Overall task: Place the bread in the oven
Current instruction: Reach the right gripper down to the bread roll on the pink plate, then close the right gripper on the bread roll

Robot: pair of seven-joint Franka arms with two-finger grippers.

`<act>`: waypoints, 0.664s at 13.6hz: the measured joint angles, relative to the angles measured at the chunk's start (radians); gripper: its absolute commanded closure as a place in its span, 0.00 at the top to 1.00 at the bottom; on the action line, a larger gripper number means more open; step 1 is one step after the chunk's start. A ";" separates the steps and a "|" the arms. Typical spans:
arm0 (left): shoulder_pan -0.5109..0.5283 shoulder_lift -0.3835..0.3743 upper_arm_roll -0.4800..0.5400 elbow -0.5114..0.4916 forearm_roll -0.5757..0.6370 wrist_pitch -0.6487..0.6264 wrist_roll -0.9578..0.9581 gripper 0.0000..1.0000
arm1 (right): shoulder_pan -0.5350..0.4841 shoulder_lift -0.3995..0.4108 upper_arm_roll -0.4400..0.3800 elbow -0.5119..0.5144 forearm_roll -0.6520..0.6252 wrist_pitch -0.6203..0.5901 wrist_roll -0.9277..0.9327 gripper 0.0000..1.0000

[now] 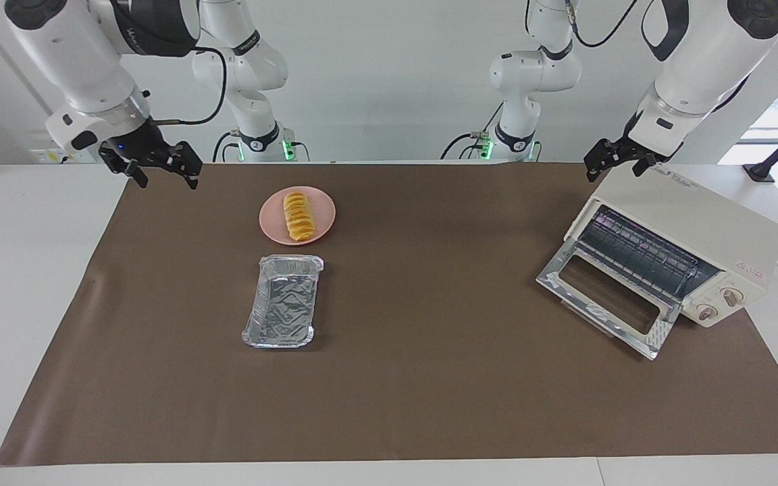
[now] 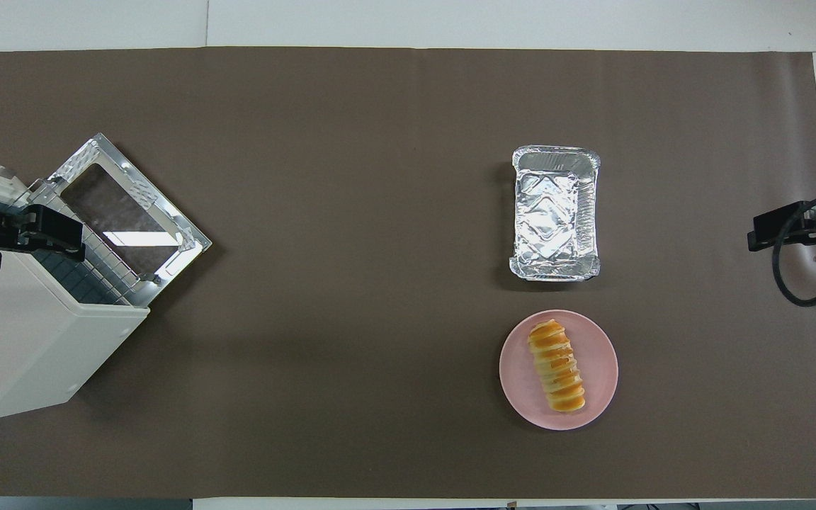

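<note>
The bread (image 1: 298,216) is a ridged golden loaf lying on a round pink plate (image 1: 320,223), at the right arm's end of the mat; it also shows in the overhead view (image 2: 557,375). The cream oven (image 1: 689,209) stands at the left arm's end with its glass door (image 1: 608,297) folded down and the wire rack showing; it also shows in the overhead view (image 2: 25,347). My right gripper (image 1: 164,174) is open and empty, up in the air over the mat's edge, apart from the plate. My left gripper (image 1: 617,167) is open and hovers over the oven's top.
A crinkled silver foil tray (image 1: 284,310) lies empty on the brown mat (image 1: 429,378), farther from the robots than the plate. The open oven door (image 2: 128,205) juts out toward the middle of the mat. White table borders the mat.
</note>
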 measured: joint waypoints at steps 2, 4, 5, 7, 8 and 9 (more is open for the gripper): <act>0.000 0.000 0.000 0.000 0.000 0.000 0.000 1.00 | 0.089 -0.058 0.005 -0.184 0.012 0.151 0.138 1.00; 0.000 0.000 0.000 0.000 0.000 0.000 0.000 1.00 | 0.187 -0.087 0.010 -0.321 0.019 0.241 0.233 1.00; 0.000 0.000 0.000 0.000 0.000 0.000 0.000 1.00 | 0.229 -0.091 0.011 -0.377 0.023 0.301 0.260 1.00; 0.000 0.000 0.000 0.000 0.000 0.000 0.000 1.00 | 0.296 -0.086 0.012 -0.490 0.028 0.441 0.318 1.00; 0.000 0.000 0.000 0.000 0.000 0.000 0.000 1.00 | 0.323 -0.082 0.012 -0.540 0.033 0.498 0.329 1.00; 0.000 0.000 0.000 0.000 0.000 0.000 0.000 1.00 | 0.348 -0.079 0.012 -0.582 0.035 0.540 0.329 1.00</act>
